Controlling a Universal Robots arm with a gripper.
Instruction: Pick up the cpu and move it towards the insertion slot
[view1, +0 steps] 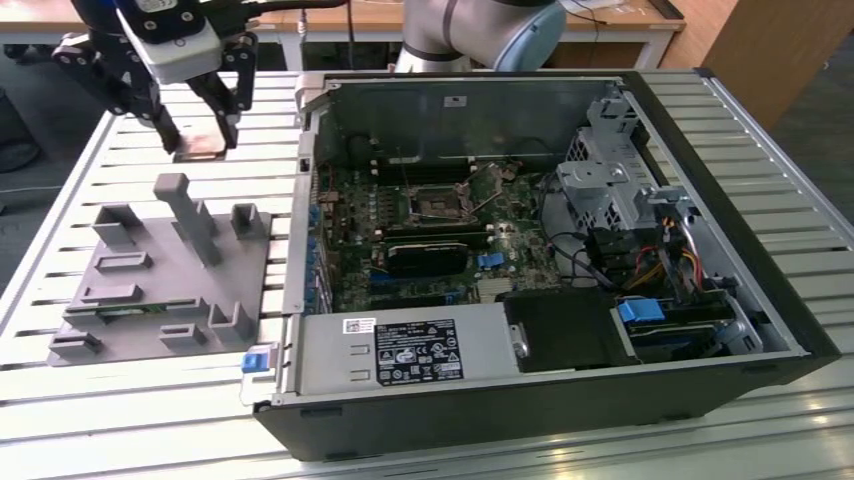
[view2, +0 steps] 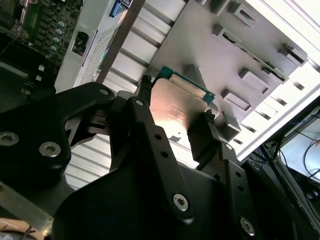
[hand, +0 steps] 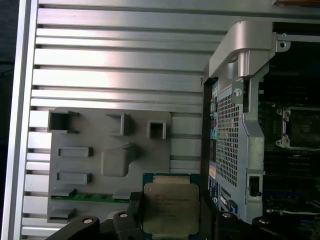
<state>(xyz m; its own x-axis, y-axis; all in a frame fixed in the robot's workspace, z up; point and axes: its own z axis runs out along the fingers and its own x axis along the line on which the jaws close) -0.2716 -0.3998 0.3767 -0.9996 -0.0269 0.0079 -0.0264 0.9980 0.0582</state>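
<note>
The cpu (hand: 170, 207) is a flat square chip, shiny grey on top with a green rim. The gripper (view1: 200, 138) jaws are clamped on its two sides, holding it above the slatted surface (view1: 160, 160), beside the grey fixture (view1: 160, 270).

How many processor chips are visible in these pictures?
1. The flat square silvery-metal processor chip is held in the black pincer, above the slatted table beside the grey plastic fixture. Others may be hidden inside the computer case.

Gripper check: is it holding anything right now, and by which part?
Yes. The gripper holds the cpu, jaws closed on two opposite side edges, lifted clear above the grey fixture.
</note>
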